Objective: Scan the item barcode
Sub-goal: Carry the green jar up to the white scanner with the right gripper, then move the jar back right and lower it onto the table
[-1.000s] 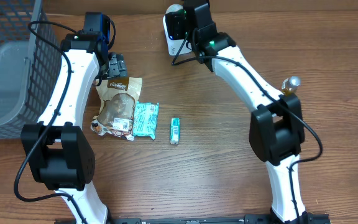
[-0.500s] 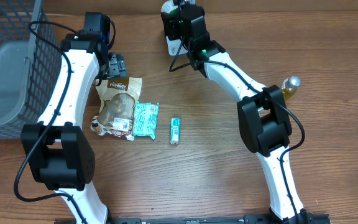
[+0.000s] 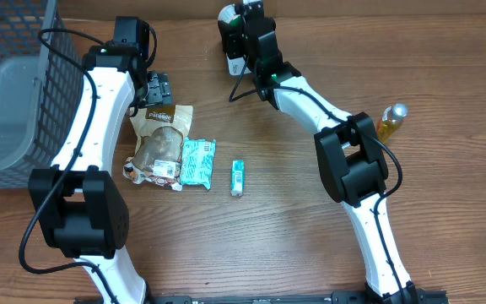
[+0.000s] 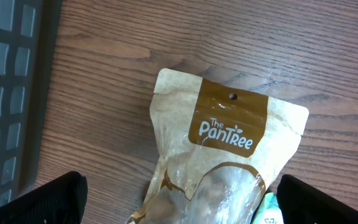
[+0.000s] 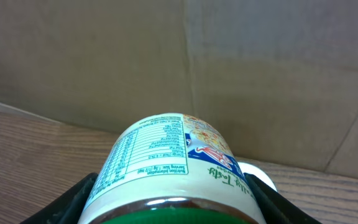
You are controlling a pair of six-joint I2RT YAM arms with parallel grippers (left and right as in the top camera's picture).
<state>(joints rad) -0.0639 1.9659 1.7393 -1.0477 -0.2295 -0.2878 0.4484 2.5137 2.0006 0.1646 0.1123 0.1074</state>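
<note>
From above, we see the left gripper [image 3: 158, 88] at the top end of a brown pouch [image 3: 162, 139] on the bench [image 3: 294, 245]. A teal packet [image 3: 197, 160] touches the pouch, and a small teal tube [image 3: 238, 177] lies near it. The right gripper [image 3: 243, 34] is at the bench's far edge.

In the left wrist view, we find its fingers [image 4: 42, 202] released and spread wide, with the pouch's printed top between them.

In the right wrist view, we see the fingers [image 5: 73, 199] grasping a labelled tub [image 5: 166, 162]. Its nutrition panel faces the camera, and a cardboard wall [image 5: 104, 56] stands behind it.
</note>
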